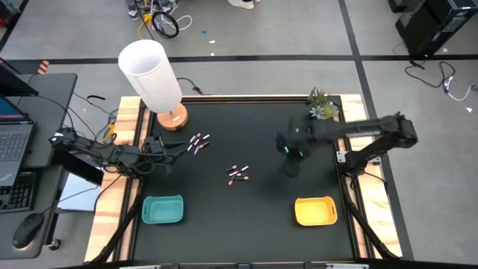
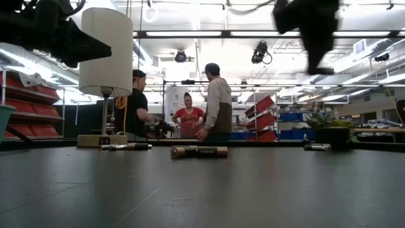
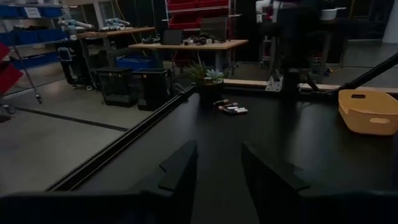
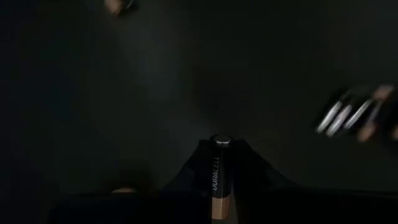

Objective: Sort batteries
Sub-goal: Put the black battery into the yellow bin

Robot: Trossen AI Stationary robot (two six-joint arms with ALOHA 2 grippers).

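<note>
Presently, the right gripper (image 1: 290, 149) is seen raised above the black table (image 1: 246, 209), right of centre, with its fingers clenched on a single battery (image 4: 217, 177). In the right wrist view that battery (black and copper, with lettering along its side) is held lengthwise between the two dark fingers, its end cap pointing away from the camera. In the low view the same gripper (image 2: 314, 60) is shown hanging well clear of the tabletop.

Three loose groups of batteries are left on the table: one cluster (image 1: 198, 142) lies near the lamp base (image 1: 172, 119), a second cluster (image 1: 237, 174) lies near the middle of the table, between the two arms, and a third lies at the right, near the potted plant. In the low view a dark, copper-ended pair (image 2: 199, 151) is seen lying flat from the side.

The left gripper (image 1: 166, 149) is kept raised at the left side of the table, just beside the first cluster; its fingers (image 3: 180, 171) are parted with nothing between them.

A teal tray (image 1: 163, 210) is placed near the front edge on the left and a yellow tray (image 1: 315, 211) on the right, well apart; what they contain cannot be told. A small potted plant (image 1: 322, 106) is set at the far right corner. Three people (image 2: 190, 117) are seen standing in the room beyond.
</note>
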